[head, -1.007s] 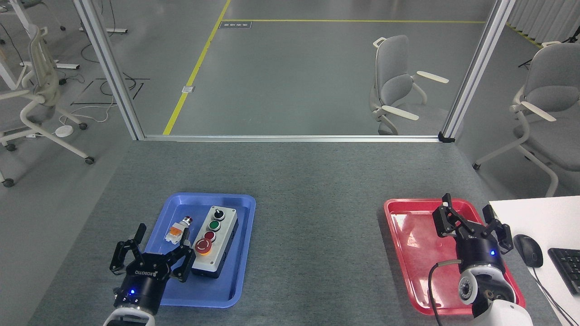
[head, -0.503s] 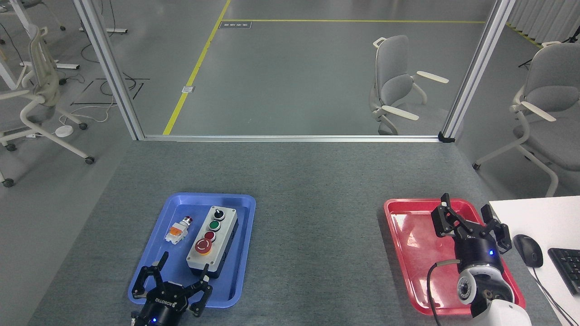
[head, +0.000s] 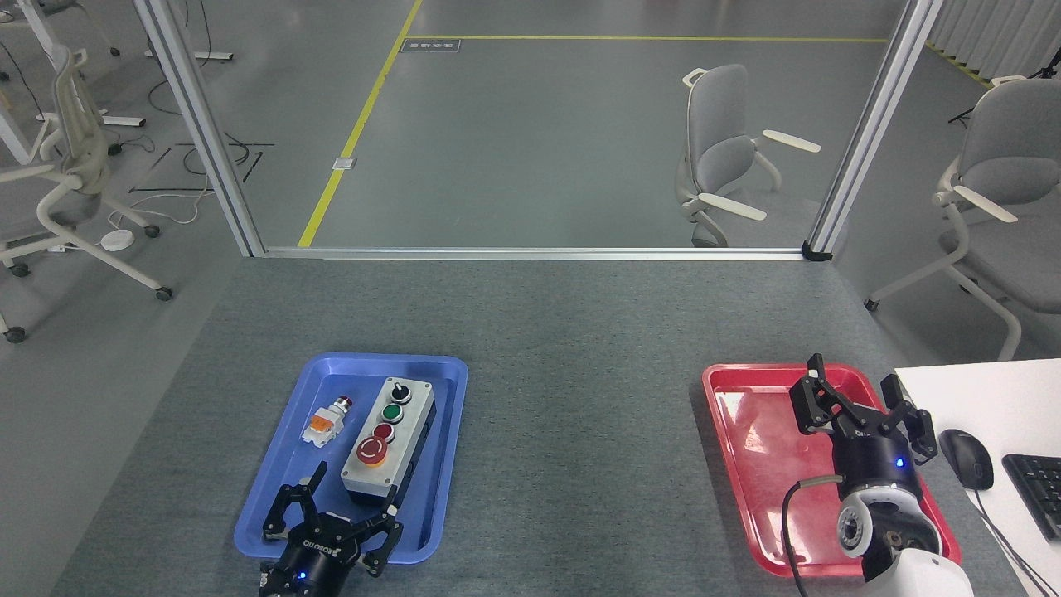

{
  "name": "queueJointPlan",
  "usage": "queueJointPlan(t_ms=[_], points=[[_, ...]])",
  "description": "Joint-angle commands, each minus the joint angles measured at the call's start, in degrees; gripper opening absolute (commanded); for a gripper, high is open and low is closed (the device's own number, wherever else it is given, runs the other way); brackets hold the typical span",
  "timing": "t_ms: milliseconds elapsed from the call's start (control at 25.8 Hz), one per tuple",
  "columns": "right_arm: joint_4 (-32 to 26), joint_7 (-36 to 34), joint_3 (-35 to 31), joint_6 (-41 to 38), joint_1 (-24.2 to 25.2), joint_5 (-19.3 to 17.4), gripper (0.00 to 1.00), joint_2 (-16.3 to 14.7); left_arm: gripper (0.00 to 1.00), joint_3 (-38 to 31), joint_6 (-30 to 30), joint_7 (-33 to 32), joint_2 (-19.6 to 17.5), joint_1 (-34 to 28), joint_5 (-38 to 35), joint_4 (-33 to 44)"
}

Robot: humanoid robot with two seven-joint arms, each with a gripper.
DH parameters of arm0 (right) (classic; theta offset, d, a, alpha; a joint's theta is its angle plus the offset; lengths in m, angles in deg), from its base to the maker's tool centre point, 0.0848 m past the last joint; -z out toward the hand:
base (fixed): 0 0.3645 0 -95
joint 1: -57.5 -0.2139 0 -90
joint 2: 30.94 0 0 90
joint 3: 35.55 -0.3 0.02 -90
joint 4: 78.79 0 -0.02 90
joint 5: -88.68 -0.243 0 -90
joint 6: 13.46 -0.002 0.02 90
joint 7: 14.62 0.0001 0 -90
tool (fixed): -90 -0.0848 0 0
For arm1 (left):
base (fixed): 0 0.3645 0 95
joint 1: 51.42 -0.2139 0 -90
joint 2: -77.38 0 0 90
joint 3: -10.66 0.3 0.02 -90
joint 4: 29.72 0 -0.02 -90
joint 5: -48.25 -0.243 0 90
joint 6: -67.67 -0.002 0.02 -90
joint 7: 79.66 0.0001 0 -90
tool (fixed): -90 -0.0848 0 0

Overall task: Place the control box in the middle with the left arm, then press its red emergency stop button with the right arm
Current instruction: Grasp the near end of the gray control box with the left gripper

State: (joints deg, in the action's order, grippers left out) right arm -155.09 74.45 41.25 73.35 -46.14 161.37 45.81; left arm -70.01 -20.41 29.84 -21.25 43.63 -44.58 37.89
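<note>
my left tool (head: 346,507) hangs with its fingers spread wide over the near edge of the blue tray (head: 278,489), just short of the control box (head: 388,440) and gripping nothing. the control box lies inside that tray toward its right rim, on the left half of the tabletop (head: 572,348), with its red emergency stop button (head: 371,450) at the end nearest me and a small orange and white switch part (head: 326,421) loose beside it on its left. my right tool (head: 862,396) is also spread open and empty, above the right side of the red tray (head: 738,464) near the tabletop's right edge.
</note>
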Motion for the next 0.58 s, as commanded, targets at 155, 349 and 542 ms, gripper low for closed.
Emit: queueJointPlan(t_ms=[155, 349, 542], points=[[0.0, -0.2, 0.0, -0.2, 0.0, 0.0, 0.98, -0.1, 0.98, 0.3, 0.3, -0.2, 1.0, 0.9, 0.1, -1.7], [0.0, -0.2, -0.1, -0.1, 0.0, 0.0, 0.98, -0.1, 0.98, 0.6, 0.2, -0.3, 1.9, 3.0, 0.4, -5.9], [0.0, -0.2, 0.1, -0.2, 0.0, 0.0, 0.98, -0.4, 0.98, 0.6, 0.2, -0.6, 2.6, 5.1, 0.6, -9.2]])
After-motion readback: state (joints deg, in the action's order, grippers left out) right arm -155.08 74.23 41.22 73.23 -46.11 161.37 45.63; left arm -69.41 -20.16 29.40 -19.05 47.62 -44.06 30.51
